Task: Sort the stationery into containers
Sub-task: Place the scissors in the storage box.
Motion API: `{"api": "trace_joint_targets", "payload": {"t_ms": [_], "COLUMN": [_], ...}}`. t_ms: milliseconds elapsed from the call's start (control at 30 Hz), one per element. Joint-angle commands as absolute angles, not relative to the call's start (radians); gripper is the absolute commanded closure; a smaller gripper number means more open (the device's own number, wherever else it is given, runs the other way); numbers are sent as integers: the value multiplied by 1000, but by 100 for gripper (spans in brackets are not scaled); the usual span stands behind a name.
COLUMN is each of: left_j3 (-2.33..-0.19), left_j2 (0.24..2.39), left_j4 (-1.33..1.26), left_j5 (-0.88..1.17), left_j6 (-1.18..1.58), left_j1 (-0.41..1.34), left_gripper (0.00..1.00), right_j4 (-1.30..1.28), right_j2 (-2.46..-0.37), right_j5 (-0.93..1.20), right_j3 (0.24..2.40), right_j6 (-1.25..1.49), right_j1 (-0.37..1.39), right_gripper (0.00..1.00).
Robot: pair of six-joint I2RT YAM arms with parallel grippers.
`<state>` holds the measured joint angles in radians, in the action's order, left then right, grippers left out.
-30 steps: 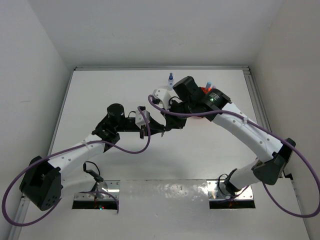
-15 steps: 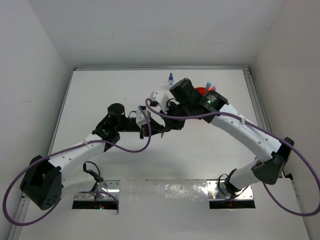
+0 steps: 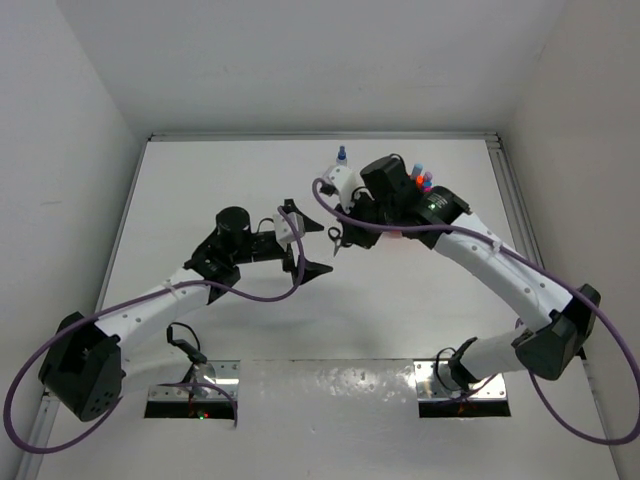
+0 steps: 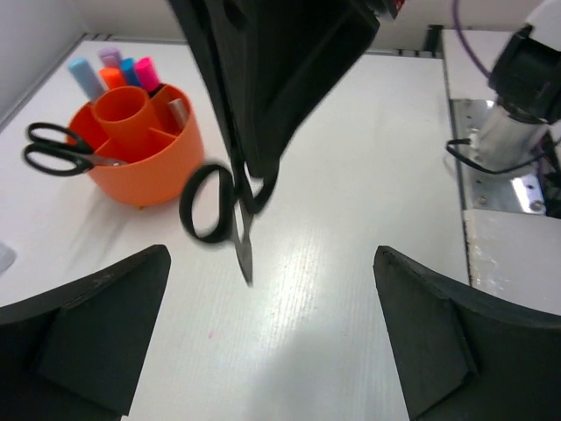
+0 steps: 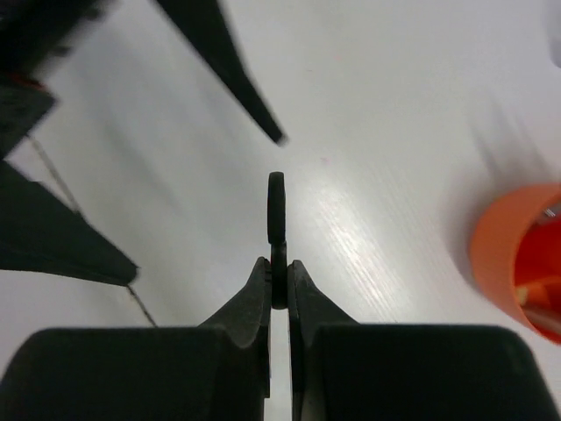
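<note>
Presently, left gripper (image 3: 306, 240): jaws spread wide, nothing between the pads; both left fingers (image 4: 96, 333) show bare inner faces in the left wrist view.
Gap between left fingers: only white table (image 3: 200, 180) shows below it, and the tip of the hanging scissors comes into it from ahead.
Hanging scissors (image 4: 241, 241): black-handled, suspended in the air just ahead of the left fingertips, blades closed and pointing down, touching neither left finger. One handle loop hangs free below the right fingers.
Right gripper (image 5: 277, 267): fingers pressed together on the hanging scissors, pinching them at the handle end. The right wrist view shows the scissors edge-on, standing straight out from between the pads.
Blue-capped bottle (image 3: 341, 155): upright on the table, beyond the right fingers, apart from them.
Orange tub (image 4: 153, 167): on the table, off to one side of the right fingers and well clear of the left fingers.
Markers (image 4: 118, 74): standing in the tub's far compartments, caps up; blue, lilac, orange and pink caps visible.
Second scissors (image 4: 88, 158): blades resting in the tub, handles sticking out over its rim on the left side in the left wrist view.
Central cup: contents cannot be told.
</note>
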<state>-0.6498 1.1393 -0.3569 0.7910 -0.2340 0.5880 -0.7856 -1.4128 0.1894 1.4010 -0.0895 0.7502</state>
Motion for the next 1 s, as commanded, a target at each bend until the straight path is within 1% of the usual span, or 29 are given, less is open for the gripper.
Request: {"api": "trace_joint_targets", "payload": {"t_ms": [0, 167, 267, 367, 600, 767, 967], "left_j3": [-687, -672, -643, -626, -584, -574, -572], "left_j2": [1088, 1066, 1058, 1042, 1002, 994, 991], "left_j4": [-377, -419, -414, -410, -397, -399, -411], "left_j5": [671, 569, 487, 439, 390, 385, 379], "left_j6": [-204, -121, -97, -94, -98, -103, -103], "left_j1": [584, 584, 583, 581, 572, 566, 565], "left_gripper": [0, 0, 0, 0, 0, 0, 0], "right_j4": [-723, -617, -554, -510, -440, -381, -371], "right_j2": [-1358, -1322, -1370, -1408, -1525, -1562, -1577], "right_j5": [86, -78, -256, -305, -267, -201, -179], "right_j3": [1376, 1350, 1385, 1393, 1391, 1355, 1341], "right_j6": [-37, -8, 14, 8, 8, 32, 84], "right_j1": [687, 552, 491, 451, 380, 354, 350], "right_gripper": [100, 100, 100, 100, 100, 100, 100]}}
